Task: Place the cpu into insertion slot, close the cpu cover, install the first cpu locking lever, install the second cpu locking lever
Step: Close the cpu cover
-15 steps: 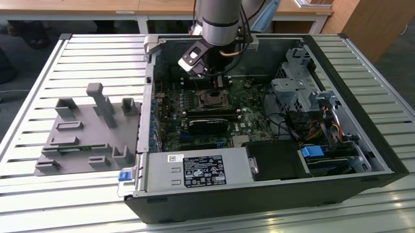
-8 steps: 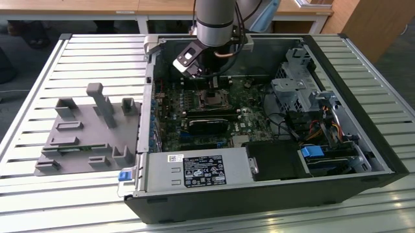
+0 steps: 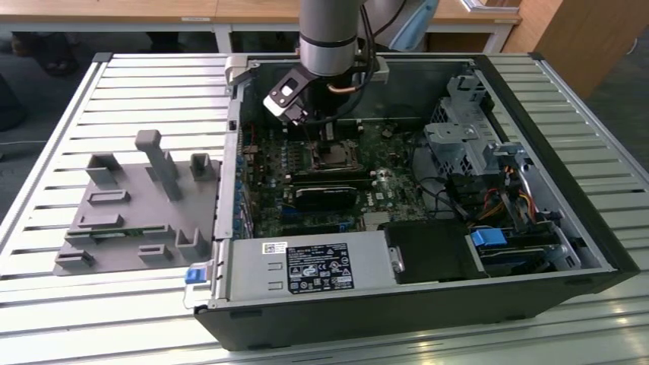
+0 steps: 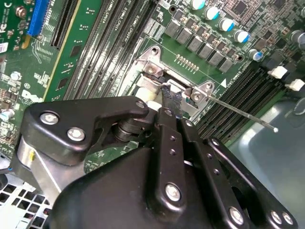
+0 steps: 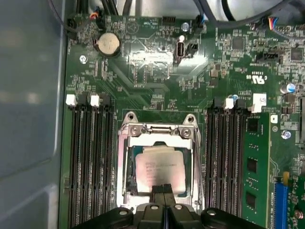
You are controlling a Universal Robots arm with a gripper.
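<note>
In the exterior view I see the gripper (image 3: 327, 141) low inside the computer case (image 3: 406, 313). Second wrist view: jaws pinched together. First wrist view: the cpu (image 5: 159, 169) lies in the insertion slot (image 5: 129, 183), framed by the cpu cover (image 5: 123, 162).

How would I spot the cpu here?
Look inside the open computer case, on the green circuit board. Between two banks of long black memory slots sits the silver cpu cover; the cpu is the flat, dull tan square in its window.
</note>
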